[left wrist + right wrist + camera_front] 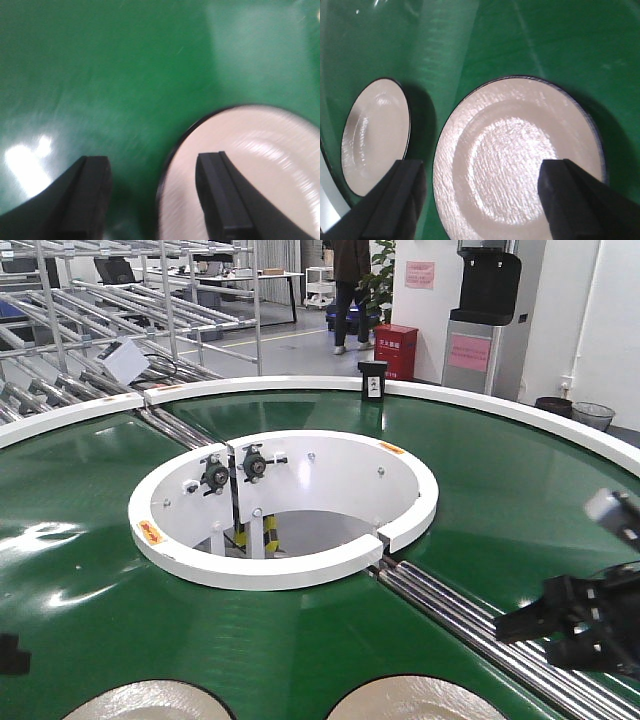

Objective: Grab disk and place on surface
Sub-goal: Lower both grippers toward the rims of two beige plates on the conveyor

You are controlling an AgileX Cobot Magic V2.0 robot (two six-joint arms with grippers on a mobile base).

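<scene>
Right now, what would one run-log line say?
stage: pre-grasp | left claw: open, well above table | right claw: open above nearer disk | held: nothing

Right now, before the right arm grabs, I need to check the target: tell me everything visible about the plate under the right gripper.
The plate is round, cream and glossy, with a thin dark rim and a shallow sunken centre. It lies flat, face up, on the green table top, apart from a second plate beside it. The right gripper hangs open above; no contact shows.
</scene>
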